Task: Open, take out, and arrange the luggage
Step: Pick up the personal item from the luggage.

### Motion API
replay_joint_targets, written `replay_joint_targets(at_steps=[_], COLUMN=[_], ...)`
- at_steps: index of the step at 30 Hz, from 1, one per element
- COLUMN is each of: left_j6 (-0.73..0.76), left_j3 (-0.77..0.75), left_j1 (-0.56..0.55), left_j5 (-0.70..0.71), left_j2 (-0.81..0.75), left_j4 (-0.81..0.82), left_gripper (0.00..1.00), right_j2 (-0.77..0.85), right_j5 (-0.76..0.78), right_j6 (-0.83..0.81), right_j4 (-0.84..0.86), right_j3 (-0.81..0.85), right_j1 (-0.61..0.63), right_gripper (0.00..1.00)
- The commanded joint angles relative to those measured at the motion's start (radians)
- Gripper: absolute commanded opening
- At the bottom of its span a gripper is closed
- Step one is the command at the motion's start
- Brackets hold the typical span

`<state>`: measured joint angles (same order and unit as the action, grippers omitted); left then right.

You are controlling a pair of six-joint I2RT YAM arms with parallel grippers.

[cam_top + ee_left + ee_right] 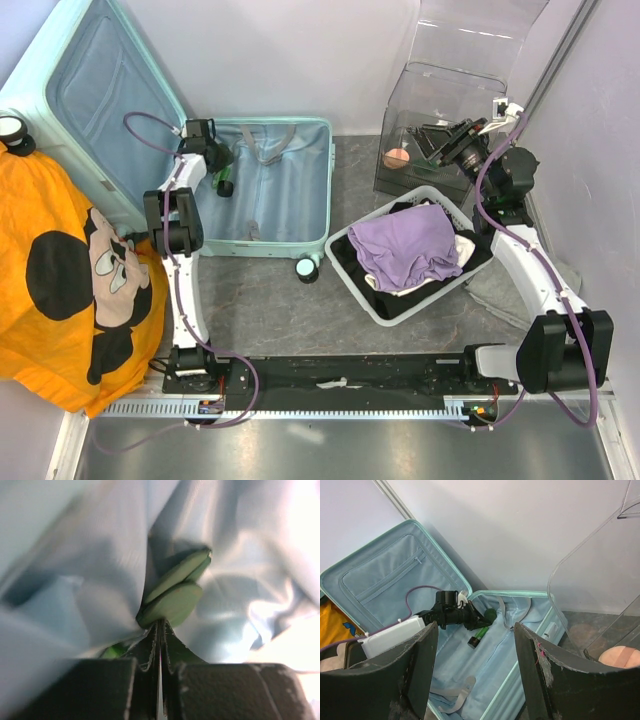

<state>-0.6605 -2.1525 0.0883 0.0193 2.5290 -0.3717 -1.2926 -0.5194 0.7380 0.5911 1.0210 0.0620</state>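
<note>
Lying open on the grey surface (262, 305), the mint hard-shell luggage (328, 172) sits at the back left. Its base is flat and its lid (100, 90) stands tilted up against the wall, showing pale blue lining. A grey strap (266, 142) lies loose inside the base, and a black-and-white wheel (308, 268) sticks out at the near corner.

The left pincer (224, 180) reaches down into the back left corner of the base. In the left wrist view its dark jaws are pressed together, surrounded by folds of blue lining. Flat green pieces (175, 597) sit right at the jaw tips; whether they are nipped cannot be told.

The right pincer (432, 140) hangs at the back right, beside the clear plastic box (440, 90), its fingers spread apart with nothing between them. A peach round thing (397, 157) lies in the box.

Between the luggage and the right arm, a white mesh basket (372, 303) holds a purple garment (405, 245) on top of white and black cloth. An orange cloth (40, 200) printed with a cartoon mouse face covers the left edge, just beside the lid.
</note>
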Motion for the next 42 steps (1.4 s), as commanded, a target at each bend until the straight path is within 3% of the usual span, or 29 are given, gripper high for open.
replay_joint_targets(at_steps=[1,4,7,11,17,23,34,42], left_j6=[0.062,0.120,0.165,0.216,0.240,0.236,0.228,0.173], left_j3=[0.155,0.239,0.221,0.120,-0.064,-0.122,-0.199,-0.227], left_j1=[0.028,0.011,-0.002,-0.013,-0.016,-0.018,-0.019,-0.005], left_j5=[-0.041,0.019,0.100,0.162,0.206,0.122,0.125,0.130], left_j2=[-0.117,-0.203,-0.239,-0.196,-0.047,0.028,0.077,0.097], left_j4=[0.065,0.131,0.108,-0.004,-0.156,-0.105,-0.050,-0.076], left_gripper=[0.02,0.02,0.02,0.28,0.42,0.44,0.60,0.62], right_j2=[-0.013,-0.019,-0.028,-0.036,-0.048,-0.051,-0.079,-0.099], right_j5=[-0.010,-0.011,-0.017,-0.022,-0.024,-0.024,-0.024,-0.031], right_j6=[0.014,0.026,0.040,0.058,0.067,0.069,0.087,0.097], right_j4=[0.056,0.068,0.081,0.101,0.110,0.113,0.136,0.148], right_j3=[-0.004,-0.002,-0.001,-0.002,-0.002,0.001,0.010,0.025], right_j1=[0.004,0.004,0.004,0.004,0.004,0.004,0.004,0.004], right_gripper=[0.70,0.70,0.70,0.70,0.70,0.70,0.70,0.71])
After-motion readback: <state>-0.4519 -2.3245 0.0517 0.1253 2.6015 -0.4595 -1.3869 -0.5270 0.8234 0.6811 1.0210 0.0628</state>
